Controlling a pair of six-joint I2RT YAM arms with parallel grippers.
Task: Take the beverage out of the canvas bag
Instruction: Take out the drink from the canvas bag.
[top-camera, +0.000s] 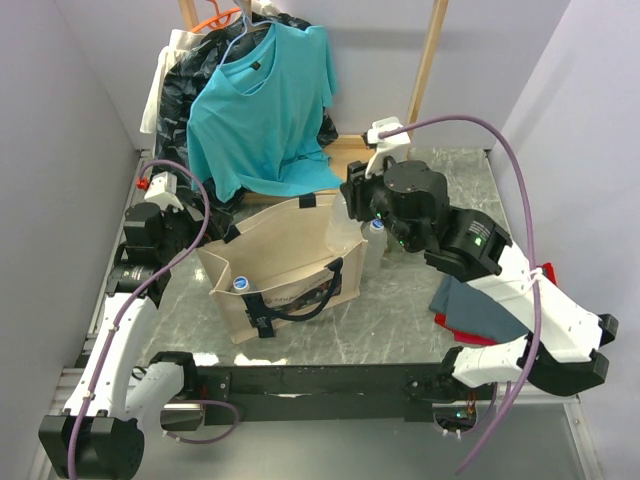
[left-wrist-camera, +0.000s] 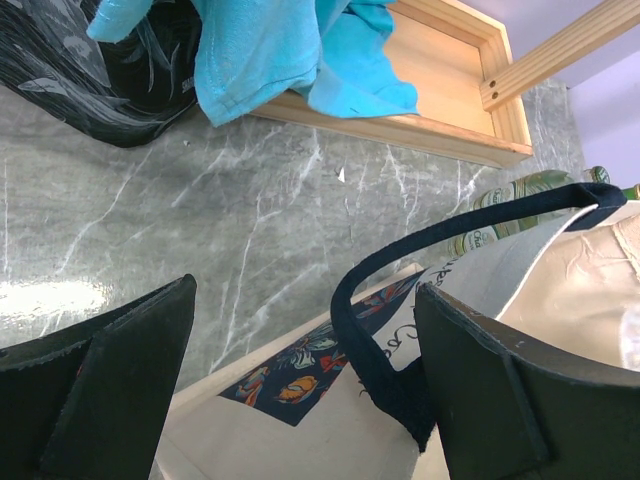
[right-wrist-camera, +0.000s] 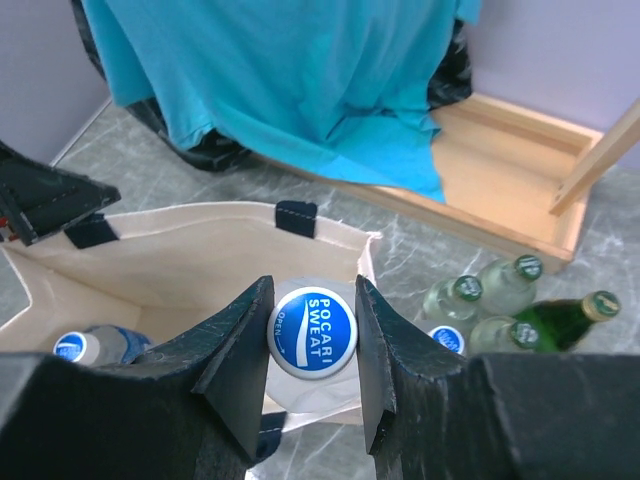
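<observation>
Right gripper (right-wrist-camera: 310, 300) was clamped narrowly on the blue cap of the Pocari Sweat bottle (right-wrist-camera: 312, 337), holding this beverage at the right end of the canvas bag (top-camera: 285, 240), which stood around the middle of the table (top-camera: 400, 320), somewhat toward its left edge. Whether the bottle's base had cleared the bag's rim could not be told. Nearer the right edge lay a folded grey and red cloth (top-camera: 480, 310). A second blue-capped bottle (top-camera: 240, 284) showed inside the bag at its near left corner. At the bag's left end the left gripper (left-wrist-camera: 308, 295) stood wide, its jaws on either side of a black strap handle (left-wrist-camera: 450, 225) without pinching it. Just beside the bag's right end stood a cluster of clear and green bottles (right-wrist-camera: 500, 300). To do the lift well, the right arm would probably need to rise straight until the base was above the canvas wall, then carry toward the right edge and set down apart from that cluster, so that nothing got knocked over; a grip on the strap by the left gripper might stop the soft bag from lifting with it. Toward the far edge were a wooden tray (right-wrist-camera: 510, 170), a hanging teal T-shirt (top-camera: 260, 110) and a black plastic bag (left-wrist-camera: 90, 70).
</observation>
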